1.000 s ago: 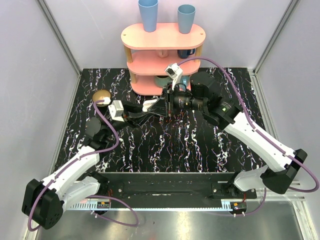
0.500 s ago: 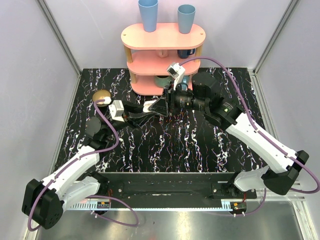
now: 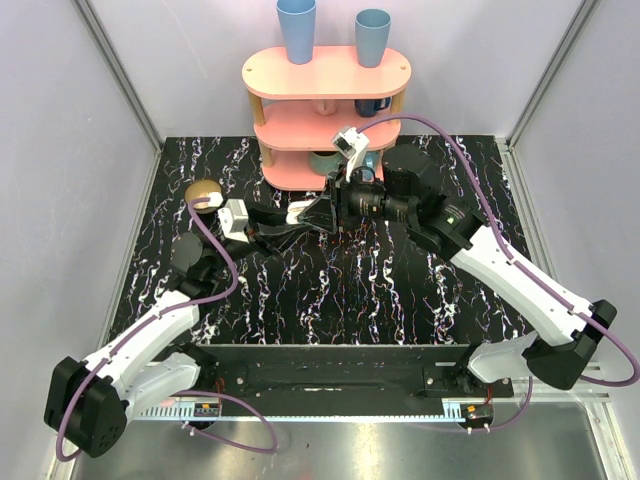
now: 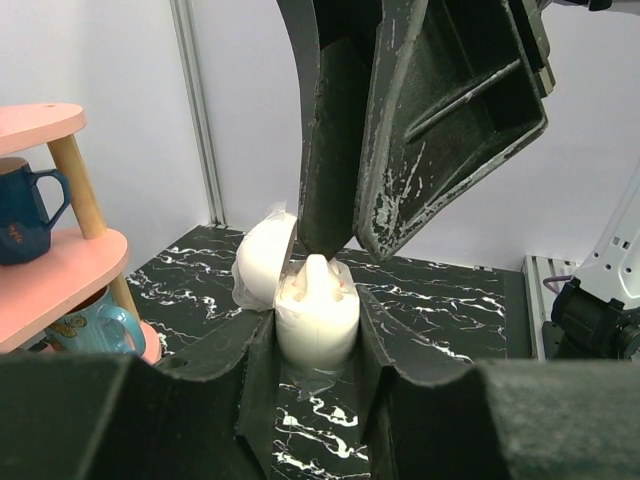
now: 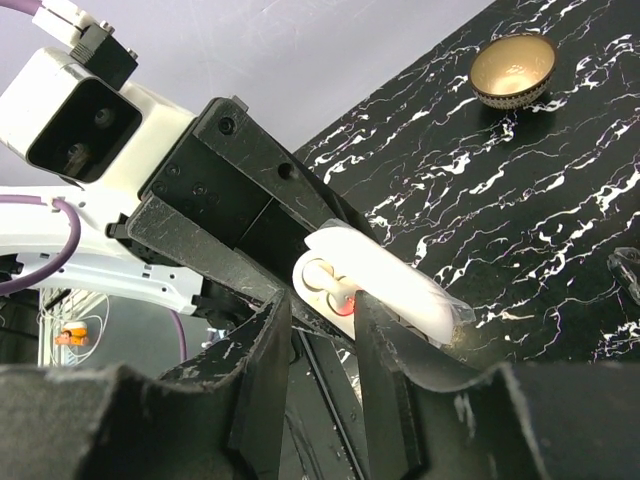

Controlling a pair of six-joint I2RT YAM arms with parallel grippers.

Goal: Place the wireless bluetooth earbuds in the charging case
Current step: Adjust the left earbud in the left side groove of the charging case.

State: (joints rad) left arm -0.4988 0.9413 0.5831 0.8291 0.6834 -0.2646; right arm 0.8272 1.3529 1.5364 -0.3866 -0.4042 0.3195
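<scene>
The white charging case (image 4: pixel 316 325) stands upright with its lid (image 4: pixel 262 262) swung open behind it. My left gripper (image 4: pixel 317 345) is shut on the case body and holds it a little above the table, in front of the shelf (image 3: pixel 300 211). A white earbud (image 4: pixel 318 272) stands stem-up in the case top. My right gripper (image 4: pixel 325 247) comes down from above and is open just above the earbud's tip. In the right wrist view the earbud (image 5: pixel 337 282) lies at the case (image 5: pixel 400 285) between my right gripper's tips (image 5: pixel 322 305), beside a small red light. I cannot pick out the second earbud.
A pink three-tier shelf (image 3: pixel 325 75) stands at the back, close behind both grippers, with two blue cups on top and mugs (image 4: pixel 25 210) on its lower tiers. A brown bowl (image 3: pixel 204 190) sits on the black marble table at the back left.
The right gripper has shifted very slightly over the case. The left gripper keeps the case in the same place.
</scene>
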